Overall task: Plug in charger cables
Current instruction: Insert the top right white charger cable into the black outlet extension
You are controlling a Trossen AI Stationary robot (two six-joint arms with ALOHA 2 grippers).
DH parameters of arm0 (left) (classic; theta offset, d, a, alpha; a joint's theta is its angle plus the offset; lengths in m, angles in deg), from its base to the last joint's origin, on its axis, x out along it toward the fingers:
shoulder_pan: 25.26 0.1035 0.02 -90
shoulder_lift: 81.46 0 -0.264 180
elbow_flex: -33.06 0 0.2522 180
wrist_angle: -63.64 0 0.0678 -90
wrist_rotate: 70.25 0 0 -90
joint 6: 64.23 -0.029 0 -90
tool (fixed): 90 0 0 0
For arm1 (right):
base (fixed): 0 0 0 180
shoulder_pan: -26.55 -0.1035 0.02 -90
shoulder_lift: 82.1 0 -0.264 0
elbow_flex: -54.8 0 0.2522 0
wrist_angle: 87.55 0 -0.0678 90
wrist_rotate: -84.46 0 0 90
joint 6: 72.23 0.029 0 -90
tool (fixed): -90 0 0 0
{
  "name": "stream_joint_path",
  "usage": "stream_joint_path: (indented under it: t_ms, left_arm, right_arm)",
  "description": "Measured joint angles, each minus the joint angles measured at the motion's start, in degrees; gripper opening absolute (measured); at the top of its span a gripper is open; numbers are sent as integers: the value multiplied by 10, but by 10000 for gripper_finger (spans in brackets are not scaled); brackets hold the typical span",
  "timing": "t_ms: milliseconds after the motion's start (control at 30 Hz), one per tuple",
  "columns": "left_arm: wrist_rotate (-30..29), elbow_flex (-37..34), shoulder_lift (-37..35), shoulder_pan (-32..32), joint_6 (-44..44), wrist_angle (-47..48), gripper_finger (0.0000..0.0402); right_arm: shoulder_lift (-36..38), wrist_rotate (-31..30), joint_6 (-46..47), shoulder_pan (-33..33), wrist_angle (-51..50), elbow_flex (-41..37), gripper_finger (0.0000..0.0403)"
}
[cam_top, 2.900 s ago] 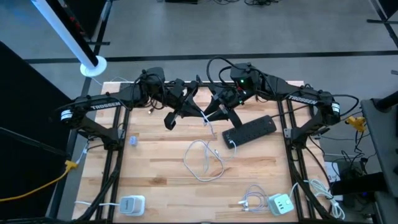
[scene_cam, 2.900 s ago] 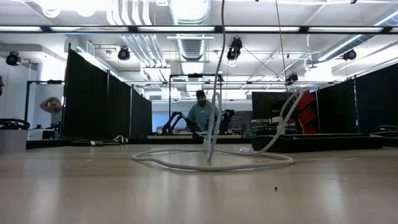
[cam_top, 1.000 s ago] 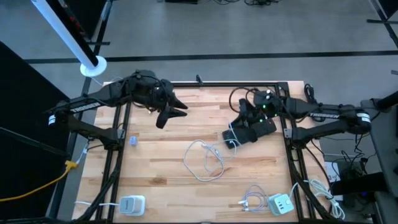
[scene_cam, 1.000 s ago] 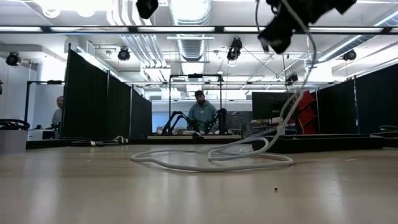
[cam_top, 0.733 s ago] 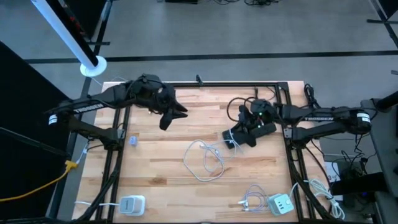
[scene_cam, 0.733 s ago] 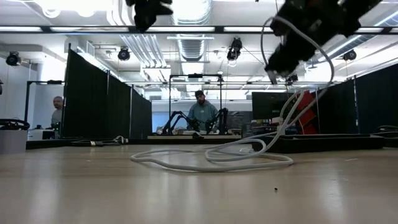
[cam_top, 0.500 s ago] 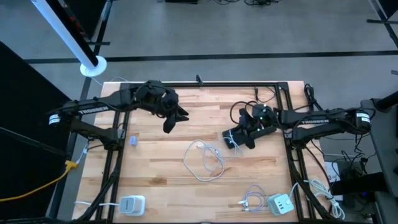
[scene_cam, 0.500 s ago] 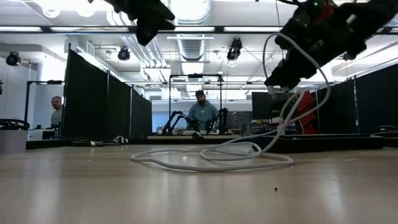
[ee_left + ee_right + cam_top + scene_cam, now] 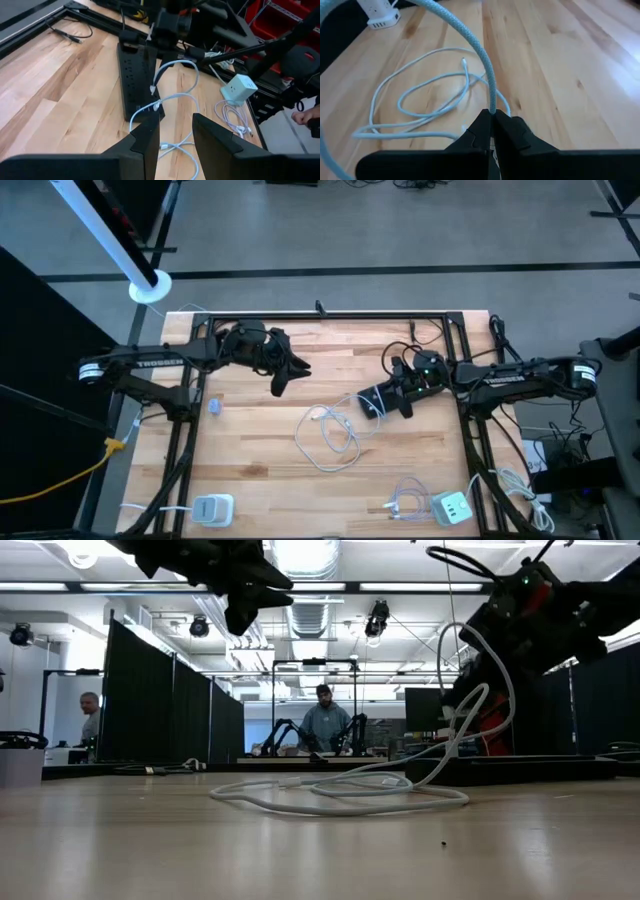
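Note:
A thin white charger cable (image 9: 330,435) lies in loose loops on the wooden table, as the low view (image 9: 340,795) and the right wrist view (image 9: 420,100) also show. A black power strip (image 9: 137,75) lies at the table's right. My right gripper (image 9: 383,400) is above the strip's near-left end, shut on the white cable (image 9: 487,75). My left gripper (image 9: 283,380) hangs open and empty above the table's far middle, its fingers (image 9: 175,135) pointing toward the strip. My right gripper pinches the white cable (image 9: 491,111) between its two fingertips. From the fingers the cable rises in an arc (image 9: 490,650) and runs down to the loops on the table. Which part of the cable's length it holds, I cannot tell.
A white charger block (image 9: 212,508) stands at the near left. Another block (image 9: 452,507) stands at the near right, with a small bundle of white cable (image 9: 405,500) beside it. A small pale object (image 9: 213,406) lies at the left. People show in the room beyond the table.
My right gripper has come down toward the power strip with the white cable in its shut fingers, and the raised cable arc has come down with it. My left gripper has come down and moved toward the table's left and near side.

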Motion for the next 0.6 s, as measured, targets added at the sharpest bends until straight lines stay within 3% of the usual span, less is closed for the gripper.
stream_joint_path:
  t_ms: [433,600]
  left_arm:
    - [-14,0,0,0,2,-5,105]
    - [-14,0,0,0,6,3,105]
  right_arm:
    - [-149,2,-14,0,74,32,0]
    - [-173,50,1,0,82,74,0]
